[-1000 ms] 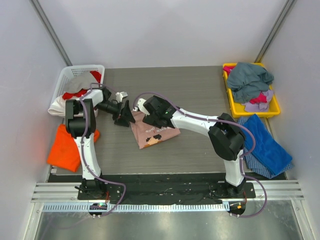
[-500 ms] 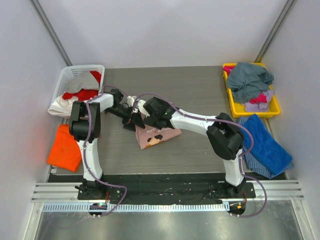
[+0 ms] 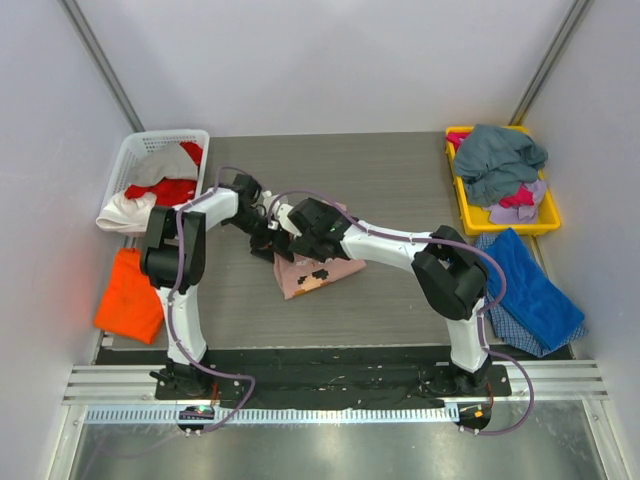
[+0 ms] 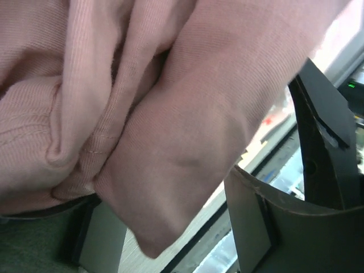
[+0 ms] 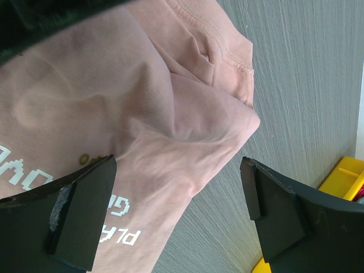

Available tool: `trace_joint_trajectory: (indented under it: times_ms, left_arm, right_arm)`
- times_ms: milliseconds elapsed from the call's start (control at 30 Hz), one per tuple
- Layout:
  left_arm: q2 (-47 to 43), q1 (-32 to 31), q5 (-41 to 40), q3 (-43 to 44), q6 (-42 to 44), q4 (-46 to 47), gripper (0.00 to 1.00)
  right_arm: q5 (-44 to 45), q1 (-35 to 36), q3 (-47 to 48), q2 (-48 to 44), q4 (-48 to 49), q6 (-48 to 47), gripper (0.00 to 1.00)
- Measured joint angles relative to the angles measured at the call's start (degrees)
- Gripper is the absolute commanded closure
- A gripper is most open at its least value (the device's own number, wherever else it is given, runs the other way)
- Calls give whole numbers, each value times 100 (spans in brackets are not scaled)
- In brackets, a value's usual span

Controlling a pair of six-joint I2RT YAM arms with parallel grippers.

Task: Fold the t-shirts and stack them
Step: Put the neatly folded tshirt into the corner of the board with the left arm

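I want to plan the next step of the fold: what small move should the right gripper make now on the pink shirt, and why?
Probably lower the right gripper and close it on the pink shirt. Its fingers stand open over the corner fold, gripping nothing, while the left gripper is against the same shirt.

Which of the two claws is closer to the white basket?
Left. The left gripper sits at the pink shirt on its left edge, the side toward the white basket. The right gripper hovers over the shirt just beyond, farther from the basket.
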Motion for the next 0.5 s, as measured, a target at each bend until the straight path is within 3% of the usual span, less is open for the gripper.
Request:
trace_joint_trajectory:
  times_ms: [267,367,400,500]
  left_arm:
    - [-83,-380,-975,39,-372,96,57]
    - [-66,-413,-1152,57,-446,96,75]
    - [-42,-417,-1207,70,-466,103,85]
    - [35,-417,-1237,122,-542,83,100]
  right_arm:
    - [31,-9,-210,-254,-2,-52,2]
    - [55,-13,-286,-422,-2,-74,2]
    - [61,-20,-313,-490,0,-90,2]
    - [92,-24,-343,-616,7,-133,2]
